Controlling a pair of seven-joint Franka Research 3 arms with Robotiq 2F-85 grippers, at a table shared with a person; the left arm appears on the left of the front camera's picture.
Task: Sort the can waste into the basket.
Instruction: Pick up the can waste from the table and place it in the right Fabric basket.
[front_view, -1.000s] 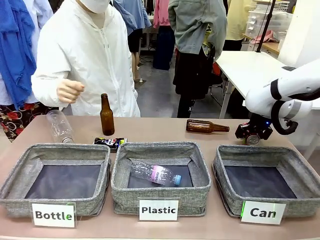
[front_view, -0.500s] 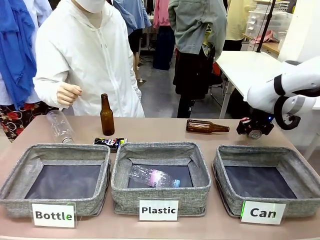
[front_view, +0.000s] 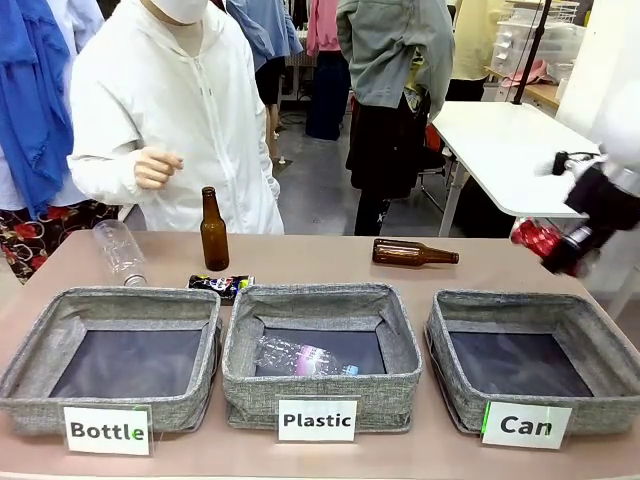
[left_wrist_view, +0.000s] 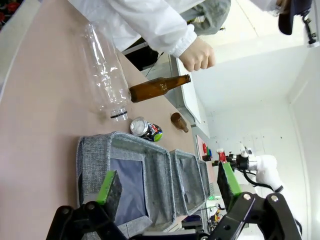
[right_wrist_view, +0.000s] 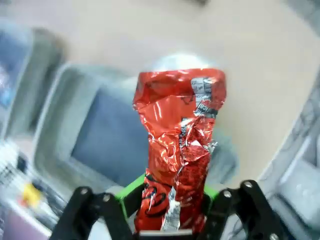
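At left, the left end effector (left_wrist_view: 167, 184) hangs with its fingers wide apart, holding nothing, over the table (front_view: 300, 258) near the baskets. The black printed can (front_view: 222, 285) lies on its side on the table just behind the gap between the "Bottle" basket (front_view: 110, 300) and the "Plastic" basket (front_view: 320, 296), not yet sorted. At right, the grey "Can" basket (front_view: 520, 303) sits empty. Above its far right corner, the right end effector (front_view: 585, 222) is clamped low on the crushed red-and-silver can (front_view: 538, 238), its crumpled body jutting ahead of the grip, apparently bound for that basket.
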